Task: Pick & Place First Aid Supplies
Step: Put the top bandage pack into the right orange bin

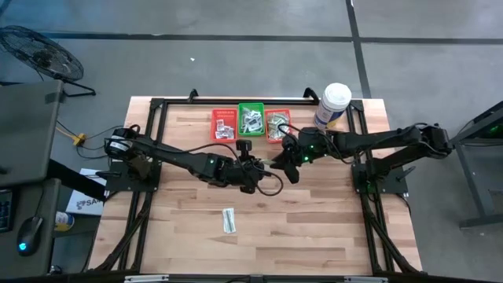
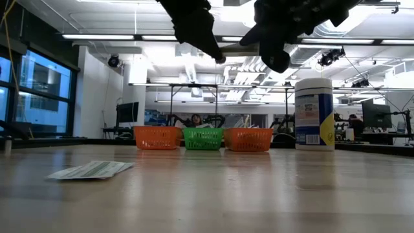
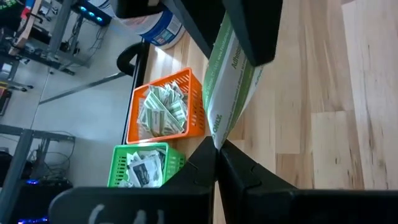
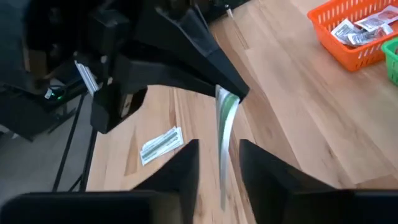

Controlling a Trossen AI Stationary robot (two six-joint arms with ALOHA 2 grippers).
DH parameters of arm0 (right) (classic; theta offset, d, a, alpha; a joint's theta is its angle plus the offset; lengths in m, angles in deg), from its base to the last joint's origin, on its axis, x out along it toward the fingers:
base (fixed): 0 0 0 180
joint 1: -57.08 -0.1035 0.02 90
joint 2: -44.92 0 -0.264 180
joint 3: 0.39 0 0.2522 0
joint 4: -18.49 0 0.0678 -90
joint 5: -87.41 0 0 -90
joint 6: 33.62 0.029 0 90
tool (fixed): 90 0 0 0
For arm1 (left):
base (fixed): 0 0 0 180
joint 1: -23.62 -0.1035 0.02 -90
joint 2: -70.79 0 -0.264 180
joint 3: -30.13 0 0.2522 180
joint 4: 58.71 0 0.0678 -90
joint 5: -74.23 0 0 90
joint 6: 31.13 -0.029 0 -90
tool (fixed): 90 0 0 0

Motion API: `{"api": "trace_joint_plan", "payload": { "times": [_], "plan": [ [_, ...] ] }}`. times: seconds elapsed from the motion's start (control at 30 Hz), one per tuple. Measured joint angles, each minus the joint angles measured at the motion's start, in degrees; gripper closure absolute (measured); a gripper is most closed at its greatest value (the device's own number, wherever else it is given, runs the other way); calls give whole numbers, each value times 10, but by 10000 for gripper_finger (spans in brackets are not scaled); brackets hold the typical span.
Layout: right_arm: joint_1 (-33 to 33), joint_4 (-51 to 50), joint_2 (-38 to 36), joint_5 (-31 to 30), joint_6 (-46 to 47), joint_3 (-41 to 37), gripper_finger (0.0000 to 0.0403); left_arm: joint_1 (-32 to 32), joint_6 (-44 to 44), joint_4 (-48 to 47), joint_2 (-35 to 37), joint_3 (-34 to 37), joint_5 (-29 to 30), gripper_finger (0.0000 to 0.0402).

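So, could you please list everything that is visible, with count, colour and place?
held packet: one, green and white strip, above the table centre, between both pincers
loose packets: green and white, lying flat on the table's near part; count unclear
baskets: three, orange, green, orange, in a row at the far edge, holding packets
tub: one, white with blue label, far right corner
table: one, light wood
left pincer: shut on the held packet's end
right pincer: its fingers on either side of the packet's other end
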State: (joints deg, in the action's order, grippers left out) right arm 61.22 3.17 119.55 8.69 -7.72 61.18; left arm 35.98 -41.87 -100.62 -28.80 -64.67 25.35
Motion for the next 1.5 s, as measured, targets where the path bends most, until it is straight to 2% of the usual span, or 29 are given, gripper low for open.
{"api": "trace_joint_plan", "payload": {
  "times": [0.17, 0.23, 0.57, 0.67, 0.8, 0.97, 1.1, 1.2, 1.37, 1.5],
  "plan": [
    [0, 2, 0, 14, -7, 0, 377, 0, 0, 2, 0, 0, 0, 401],
    [0, 1, 0, 17, -15, 0, 396, 0, 0, 2, 0, 0, 0, 401],
    [0, 1, 0, 20, -19, 0, 402, 0, 0, 2, 0, 0, 0, 391],
    [0, 2, 0, 21, -18, 0, 402, -2, 0, 6, 0, 0, -11, 360],
    [0, 1, 0, 21, -18, 0, 402, -8, 8, 6, 0, 0, -31, 290],
    [15, -18, 0, 11, -13, 0, 402, -7, -9, -18, 8, 1, 23, 190],
    [48, -51, 0, -10, -13, 0, 402, -10, 32, -80, 34, 1, 49, 131],
    [82, -68, 0, -20, -15, 0, 403, -18, 62, -117, 51, 1, 43, 113],
    [149, -75, 0, -33, -20, 0, 403, -37, 80, -180, 65, 4, 27, 111],
    [201, -76, 1, -41, -34, 0, 403, -59, 80, -181, 74, 29, -1, 111]
  ]
}}
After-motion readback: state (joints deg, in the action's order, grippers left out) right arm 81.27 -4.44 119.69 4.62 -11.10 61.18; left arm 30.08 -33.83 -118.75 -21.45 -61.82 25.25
